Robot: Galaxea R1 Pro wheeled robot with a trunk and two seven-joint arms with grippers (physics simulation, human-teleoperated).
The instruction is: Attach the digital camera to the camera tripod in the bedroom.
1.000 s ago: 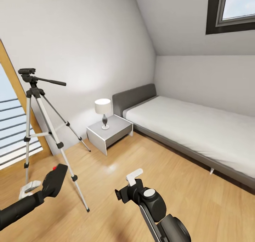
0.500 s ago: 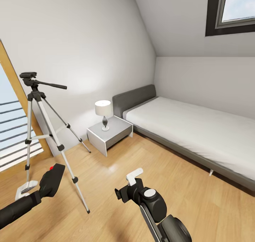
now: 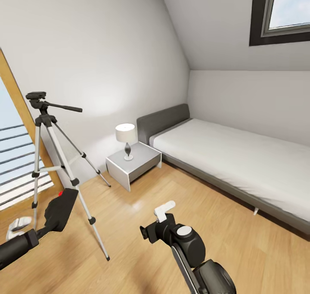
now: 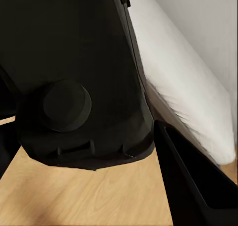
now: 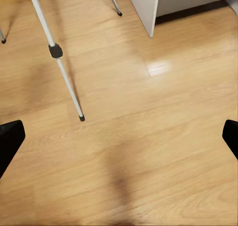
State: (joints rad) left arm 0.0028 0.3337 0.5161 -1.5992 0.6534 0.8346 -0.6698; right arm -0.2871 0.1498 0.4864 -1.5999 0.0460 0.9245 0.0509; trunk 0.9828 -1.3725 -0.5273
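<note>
The camera tripod (image 3: 51, 156) stands on the wooden floor at the left of the head view, its black head and pan handle (image 3: 43, 101) at the top. Just in front of its near leg, my left gripper (image 3: 46, 228) is shut on the digital camera (image 3: 60, 210), a black box with a red button on its upper end. Close up in the left wrist view, the camera (image 4: 74, 72) has a dark finger (image 4: 193, 181) on each side of it. My right gripper (image 3: 151, 233) hangs open over bare floor at bottom centre. Its fingertips are spread wide (image 5: 119, 141), with a tripod leg (image 5: 59, 62) ahead.
A grey bedside table (image 3: 133, 162) with a white lamp (image 3: 125, 135) stands against the wall. The grey-framed bed (image 3: 232, 160) runs along the right. A railed window (image 3: 15, 165) with a wooden frame is at far left. Open wooden floor (image 3: 142, 199) lies between tripod and bed.
The view has tilted slightly, so the room sits lower in the picture. My left arm has drawn left, and the camera now sits a little higher against the tripod leg. The right arm is still.
</note>
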